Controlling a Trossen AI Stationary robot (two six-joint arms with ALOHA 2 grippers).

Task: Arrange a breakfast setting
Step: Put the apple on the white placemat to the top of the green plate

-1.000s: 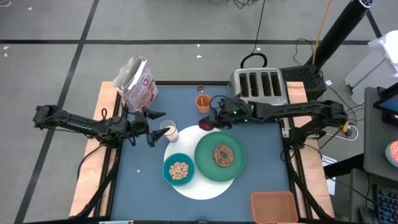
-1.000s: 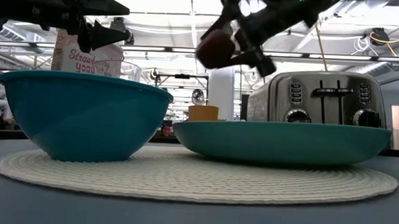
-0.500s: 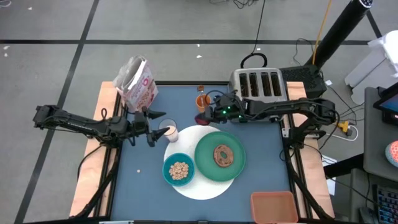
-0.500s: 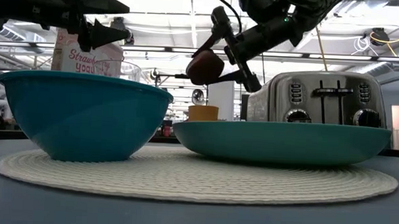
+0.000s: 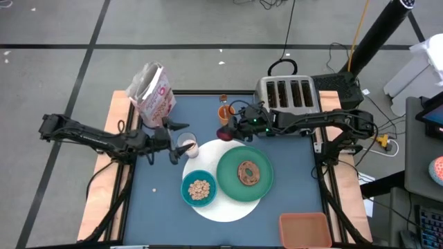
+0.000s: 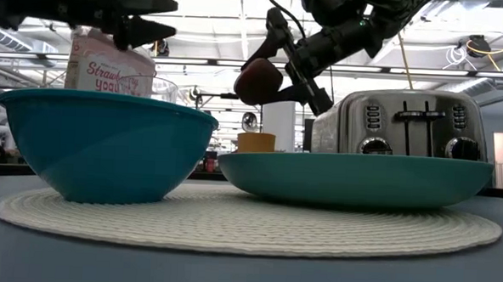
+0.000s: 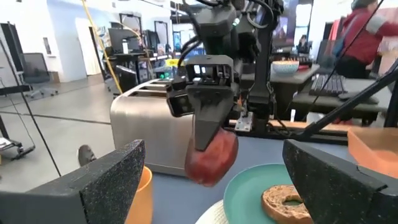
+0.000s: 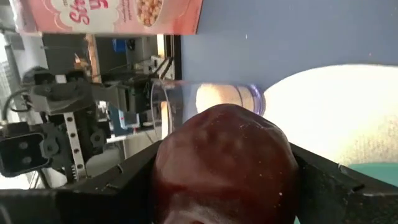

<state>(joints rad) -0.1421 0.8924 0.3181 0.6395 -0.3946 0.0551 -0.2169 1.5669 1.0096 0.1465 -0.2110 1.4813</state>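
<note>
The round white mat carries the large green plate with the brown ring bread on it, and the teal bowl with cereal in it. The milk glass stands at the mat's far left edge, and the orange cup stands beyond it. My right gripper is shut on the dark-red fruit between the cup and the mat. My left gripper is open and empty, just left of the glass. A spoon stands in the orange cup. My right gripper pinches the dark-red fruit by two opposite sides between its two fingers. The fingers come from the table's right, slanting down toward the left. The fruit is lifted clear above the table.
The silver toaster stands at the far right, behind my right arm. A pink cereal bag stands at the far left. An orange tray sits at the near right corner. A loose crumb lies left of the bowl.
My right gripper has carried the fruit a little toward the table's far left and lower, from over the mat's far edge to beside the orange cup, still shut on it. My left gripper has edged right toward the milk glass, staying open.
</note>
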